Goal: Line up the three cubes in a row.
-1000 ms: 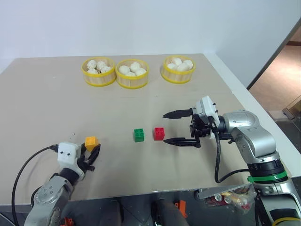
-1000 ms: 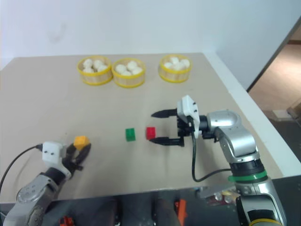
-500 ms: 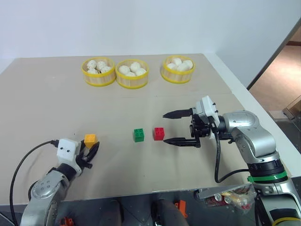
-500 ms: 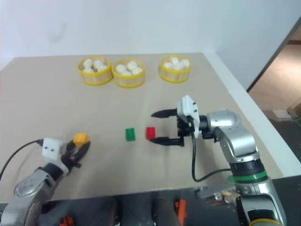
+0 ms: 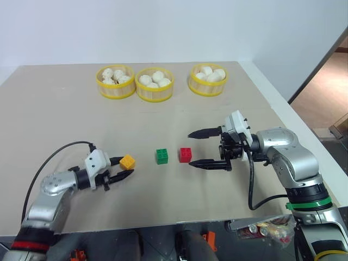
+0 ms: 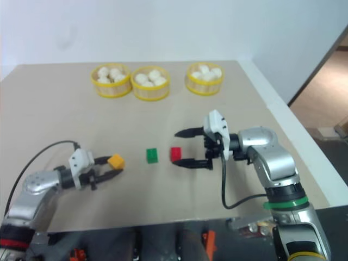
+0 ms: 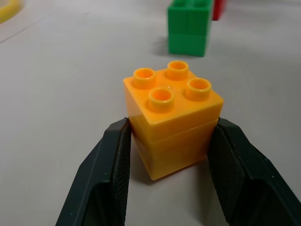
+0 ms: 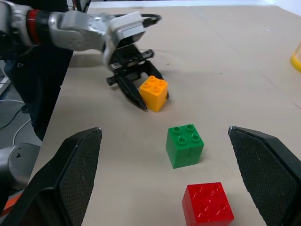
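In the left eye view, the orange-yellow cube (image 5: 127,161) sat between the jaws of the left gripper (image 5: 123,167), clamped studs-up low over the tan worktop (image 5: 65,125), with the left arm reaching in from the near left edge and its gripper lying nearly level, pointing toward the other two cubes. The green cube (image 5: 161,156) stood just to the right of that gripper, near but apart from it, and the red cube (image 5: 185,154) stood just beside the green one with a small gap between. The right gripper (image 5: 199,147) hung with its jaws spread wide, holding nothing, pointing left across the worktop; the red cube lay just off its fingertips, level with the gap between them. Three yellow baskets (image 5: 154,95) of white buns stood in a line at the far side, well apart from the cubes. In the left wrist view, the two black fingers (image 7: 109,165) pressed against opposite sides of the orange-yellow cube (image 7: 172,117) (its four studs facing up), and the green cube (image 7: 188,29) stood beyond it. In the right wrist view, the wide-open fingers (image 8: 77,162) framed the red cube (image 8: 207,204) nearest, then the green cube (image 8: 185,145), then the orange-yellow cube (image 8: 154,92) gripped by the left gripper (image 8: 141,94), the three running roughly in a line.
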{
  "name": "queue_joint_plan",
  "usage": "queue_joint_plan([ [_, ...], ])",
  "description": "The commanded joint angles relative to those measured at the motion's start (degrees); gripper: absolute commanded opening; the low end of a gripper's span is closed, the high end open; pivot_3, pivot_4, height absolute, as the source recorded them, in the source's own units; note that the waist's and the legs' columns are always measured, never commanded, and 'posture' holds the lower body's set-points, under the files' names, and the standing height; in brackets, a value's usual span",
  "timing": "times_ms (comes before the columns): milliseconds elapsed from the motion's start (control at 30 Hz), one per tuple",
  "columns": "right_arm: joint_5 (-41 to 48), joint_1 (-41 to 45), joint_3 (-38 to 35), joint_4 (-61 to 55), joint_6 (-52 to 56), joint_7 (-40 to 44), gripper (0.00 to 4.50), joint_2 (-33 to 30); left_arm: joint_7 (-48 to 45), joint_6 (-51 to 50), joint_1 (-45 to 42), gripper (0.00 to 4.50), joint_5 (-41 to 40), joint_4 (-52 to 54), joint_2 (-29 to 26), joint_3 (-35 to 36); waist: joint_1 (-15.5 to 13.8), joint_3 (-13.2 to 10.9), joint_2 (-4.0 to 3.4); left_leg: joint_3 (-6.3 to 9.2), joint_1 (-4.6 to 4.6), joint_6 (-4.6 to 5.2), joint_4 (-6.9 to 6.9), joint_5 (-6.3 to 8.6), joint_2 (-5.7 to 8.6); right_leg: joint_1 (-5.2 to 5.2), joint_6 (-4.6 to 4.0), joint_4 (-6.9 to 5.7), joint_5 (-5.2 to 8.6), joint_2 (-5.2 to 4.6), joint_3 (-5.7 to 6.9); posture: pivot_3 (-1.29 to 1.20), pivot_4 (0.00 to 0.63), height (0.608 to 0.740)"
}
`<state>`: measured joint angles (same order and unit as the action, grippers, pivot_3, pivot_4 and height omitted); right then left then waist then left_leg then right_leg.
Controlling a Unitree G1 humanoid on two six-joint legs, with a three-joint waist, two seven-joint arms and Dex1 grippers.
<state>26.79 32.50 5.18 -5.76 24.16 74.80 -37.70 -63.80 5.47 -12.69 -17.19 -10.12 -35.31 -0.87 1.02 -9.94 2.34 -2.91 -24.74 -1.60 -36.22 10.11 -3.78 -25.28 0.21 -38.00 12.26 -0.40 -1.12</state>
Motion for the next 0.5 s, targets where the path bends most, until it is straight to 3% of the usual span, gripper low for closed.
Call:
queue_joint_plan([
  [33,0.64,0.84,-0.65,-1.09,-0.06,-0.03,4.5,-0.55,-5.78,4.36,-6.0,1.79,1.29,-6.94,1.03,-2.72,-0.01,0.0,0.0,0.01,-0.04,0.01,-0.01,-0.01,0.0,0.0,0.01,0.0,0.0,0.02,0.01,0.0,0.15,0.74],
  [500,1.19,-2.08,-2.39,-4.46,0.57,-1.87,4.5,-2.86,-20.53,14.84,-19.46,1.79,3.71,-26.18,4.15,-7.66,0.08,0.0,0.01,0.05,-0.09,0.02,-0.04,0.0,0.01,0.02,0.29,-0.03,-0.02,0.08,-0.01,0.0,0.15,0.74],
])
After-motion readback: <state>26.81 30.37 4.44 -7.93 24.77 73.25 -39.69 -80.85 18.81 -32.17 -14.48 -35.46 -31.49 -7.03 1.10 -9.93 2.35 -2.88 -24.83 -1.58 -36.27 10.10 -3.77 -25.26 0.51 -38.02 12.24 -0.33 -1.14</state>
